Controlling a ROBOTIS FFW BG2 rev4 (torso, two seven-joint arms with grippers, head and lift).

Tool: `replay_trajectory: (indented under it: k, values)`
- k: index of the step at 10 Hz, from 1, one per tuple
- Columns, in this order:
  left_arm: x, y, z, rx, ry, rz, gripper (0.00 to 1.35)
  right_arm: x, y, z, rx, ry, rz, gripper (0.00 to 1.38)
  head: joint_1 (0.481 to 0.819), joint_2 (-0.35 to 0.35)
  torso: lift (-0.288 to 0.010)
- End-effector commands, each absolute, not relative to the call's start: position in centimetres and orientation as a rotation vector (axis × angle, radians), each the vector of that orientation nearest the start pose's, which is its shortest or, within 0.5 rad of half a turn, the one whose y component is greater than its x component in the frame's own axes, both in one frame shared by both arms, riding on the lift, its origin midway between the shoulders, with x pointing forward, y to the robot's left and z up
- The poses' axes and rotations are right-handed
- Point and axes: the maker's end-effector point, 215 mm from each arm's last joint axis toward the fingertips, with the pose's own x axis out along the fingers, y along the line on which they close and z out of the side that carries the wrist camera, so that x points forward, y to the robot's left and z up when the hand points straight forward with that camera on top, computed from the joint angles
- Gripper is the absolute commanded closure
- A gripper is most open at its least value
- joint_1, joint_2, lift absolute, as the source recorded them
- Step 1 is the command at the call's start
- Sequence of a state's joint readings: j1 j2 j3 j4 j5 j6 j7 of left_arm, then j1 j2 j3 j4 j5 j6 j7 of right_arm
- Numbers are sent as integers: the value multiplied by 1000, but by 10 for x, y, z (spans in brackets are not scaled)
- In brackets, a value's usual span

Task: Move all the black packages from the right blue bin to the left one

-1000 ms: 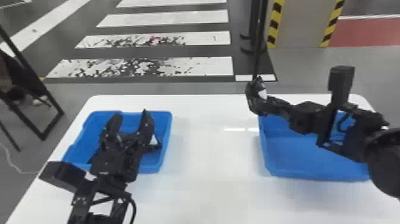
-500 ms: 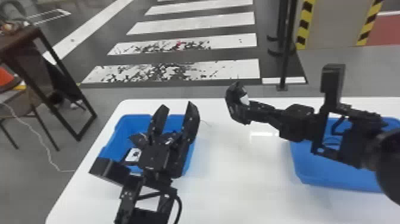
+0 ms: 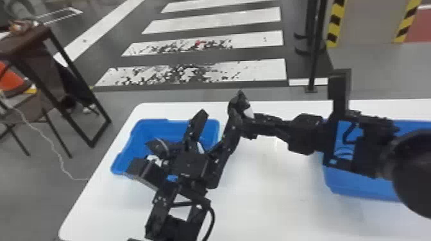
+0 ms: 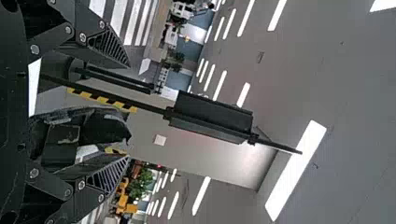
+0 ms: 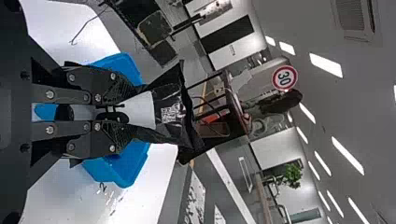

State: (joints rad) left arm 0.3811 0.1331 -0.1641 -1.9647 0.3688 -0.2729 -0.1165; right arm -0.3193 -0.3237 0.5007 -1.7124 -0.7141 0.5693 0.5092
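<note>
Head view first, and here's the left gripper up over the left blue bin, its two black fingers spread wide! In from the right side comes the right gripper, reaching across the white table, and it's pinching a black package with a pale patch, right by the tips of the left gripper. Touching? Can't tell from here. Down in the left blue bin, more black packaging lies partly behind the left gripper, while the right blue bin sits under the right arm. Beyond the table, white crossing stripes run over the dark floor, with a brown side table off to the left.

Over to the left wrist view: fingers well apart, and crumpled black plastic shows in the space between them. Farther off stands a dark pole with a boxy black block, bright ceiling lights around it.

And the right wrist view gives the clearest look: the fingers are closed on the black package, its white label between them, its dark body and printed code square out past the tips. Blue bin plastic and white table show behind, with a round red-rimmed sign in the room.
</note>
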Motion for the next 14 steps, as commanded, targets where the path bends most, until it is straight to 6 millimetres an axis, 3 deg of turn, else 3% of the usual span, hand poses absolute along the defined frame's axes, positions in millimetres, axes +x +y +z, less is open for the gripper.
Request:
replay_trajectory:
  k: [1, 7, 8, 9, 11, 14]
  values:
    - [461, 151, -252, -318, -243, -279, 391, 491, 72, -290, 258, 344, 1165, 1052, 695, 247, -140]
    - [464, 152, -260, -295, -217, -278, 397, 464, 97, -295, 262, 376, 1229, 1050, 695, 282, -140]
    - [465, 150, -270, -277, -185, -284, 700, 463, 98, -296, 263, 379, 1233, 1052, 695, 288, -140]
    - [466, 150, -274, -255, -172, -284, 1181, 463, 98, -296, 265, 379, 1232, 1052, 695, 291, -140]
    - [467, 155, -265, -145, -156, -280, 1220, 464, 97, -298, 267, 382, 1229, 1052, 695, 291, -140]
    - [466, 155, -260, -140, -167, -283, 1220, 469, 94, -300, 270, 374, 1217, 1050, 695, 292, -140]
